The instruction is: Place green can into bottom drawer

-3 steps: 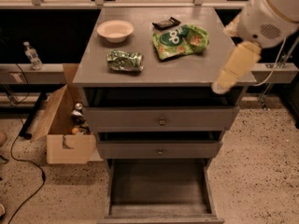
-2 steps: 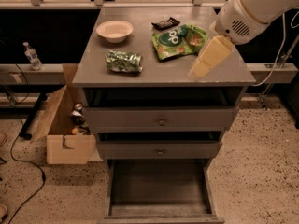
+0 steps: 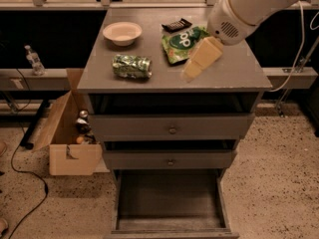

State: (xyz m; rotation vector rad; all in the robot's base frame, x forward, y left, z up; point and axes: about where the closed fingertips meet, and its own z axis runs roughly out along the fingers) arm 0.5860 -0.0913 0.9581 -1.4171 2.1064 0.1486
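The green can (image 3: pixel 131 66) lies on its side on the grey cabinet top (image 3: pixel 234 73), left of centre, mottled green and white. The bottom drawer (image 3: pixel 169 202) stands pulled open below, its grey tray showing nothing inside. My gripper (image 3: pixel 193 69) hangs over the cabinet top at the end of the white arm (image 3: pixel 249 4), to the right of the can and apart from it, just in front of the snack bag. It holds nothing that I can see.
A white bowl (image 3: pixel 122 32), a flat green snack bag (image 3: pixel 182 43) and a small black object (image 3: pixel 176 24) sit at the back of the top. Two shut knobbed drawers (image 3: pixel 172 130) are above the open one. A cardboard box (image 3: pixel 67 133) stands on the floor at left.
The arm and gripper have swung left across the cabinet top, from its right edge toward the middle, closer to the can. The can has not moved.
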